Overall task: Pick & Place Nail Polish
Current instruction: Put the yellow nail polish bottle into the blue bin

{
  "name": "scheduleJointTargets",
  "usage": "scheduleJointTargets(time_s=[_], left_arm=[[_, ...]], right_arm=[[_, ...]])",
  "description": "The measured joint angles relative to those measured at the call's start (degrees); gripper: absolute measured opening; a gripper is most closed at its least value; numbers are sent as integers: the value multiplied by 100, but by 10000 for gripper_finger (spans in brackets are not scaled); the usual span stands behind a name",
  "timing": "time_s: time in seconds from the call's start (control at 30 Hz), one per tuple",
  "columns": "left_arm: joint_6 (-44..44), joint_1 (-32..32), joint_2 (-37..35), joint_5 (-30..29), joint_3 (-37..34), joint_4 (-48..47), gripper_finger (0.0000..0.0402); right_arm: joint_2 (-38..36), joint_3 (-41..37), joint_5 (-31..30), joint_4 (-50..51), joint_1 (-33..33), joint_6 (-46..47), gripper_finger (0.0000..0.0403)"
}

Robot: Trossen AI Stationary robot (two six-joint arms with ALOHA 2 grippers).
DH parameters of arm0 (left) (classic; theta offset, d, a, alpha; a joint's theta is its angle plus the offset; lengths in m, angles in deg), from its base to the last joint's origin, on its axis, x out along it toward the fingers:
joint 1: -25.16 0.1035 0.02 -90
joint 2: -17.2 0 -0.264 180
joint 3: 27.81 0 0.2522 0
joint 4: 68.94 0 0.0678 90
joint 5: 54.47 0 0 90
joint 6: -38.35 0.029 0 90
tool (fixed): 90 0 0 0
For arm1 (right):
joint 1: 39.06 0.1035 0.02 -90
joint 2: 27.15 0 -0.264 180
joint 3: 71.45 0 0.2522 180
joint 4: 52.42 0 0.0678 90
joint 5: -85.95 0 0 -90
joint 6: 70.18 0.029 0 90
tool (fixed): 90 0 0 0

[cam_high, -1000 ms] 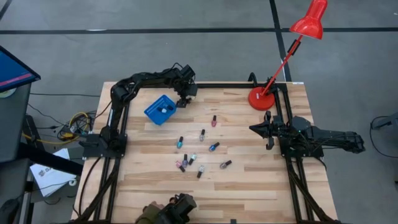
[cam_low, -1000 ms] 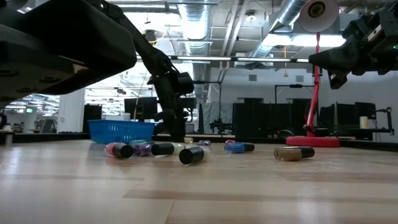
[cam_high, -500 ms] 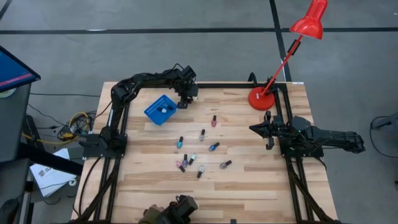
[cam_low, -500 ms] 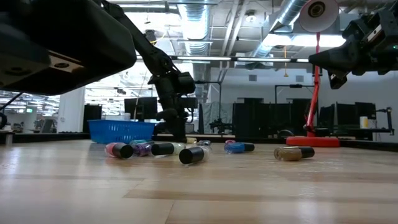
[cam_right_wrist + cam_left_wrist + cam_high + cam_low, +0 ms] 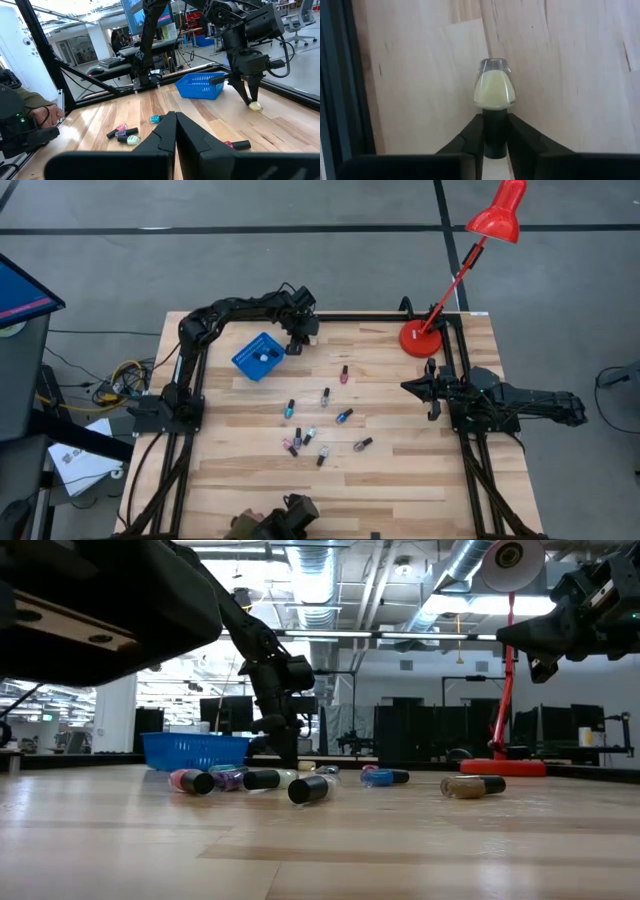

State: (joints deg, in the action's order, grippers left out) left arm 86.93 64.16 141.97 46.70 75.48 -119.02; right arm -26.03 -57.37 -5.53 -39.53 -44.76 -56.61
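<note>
- Left gripper [image 5: 495, 142] is at the far side of the pale wooden bench [image 5: 400, 480], just beside the blue plastic mesh bin [image 5: 258, 356]; its jaws are clamped on the slim dark cap of a small pale-yellow glass nail polish bottle [image 5: 494, 90] lying on the wood.
- Other small nail polish bottles [image 5: 318, 430] lie scattered mid-bench.
- Right gripper [image 5: 175, 130] hangs above the bench's right side near the red desk lamp [image 5: 440, 300], jaws together, empty.
</note>
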Motion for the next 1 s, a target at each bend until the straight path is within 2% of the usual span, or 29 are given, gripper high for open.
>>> scheduleJointTargets(time_s=[0.17,0.33,0.6,0.77,0.9,1.0], left_arm=[[-4,-61,-89,-270,-4,-8,47],[-245,-83,-485,-381,-4,34,47],[-1749,-75,-1754,-540,-208,-76,48],[-2773,-77,-2931,-847,-952,-270,47],[-3828,-108,-3946,-1096,-1880,-308,47],[-4576,-180,-4629,-1563,-2681,-300,47]], right_arm=[[0,-2,-1,0,0,0,0],[0,-2,-2,0,-2,0,0],[0,0,-2,0,0,0,0],[0,-2,-1,0,-1,0,0],[0,0,0,0,0,-2,0],[-2,-1,0,0,0,0,0]])
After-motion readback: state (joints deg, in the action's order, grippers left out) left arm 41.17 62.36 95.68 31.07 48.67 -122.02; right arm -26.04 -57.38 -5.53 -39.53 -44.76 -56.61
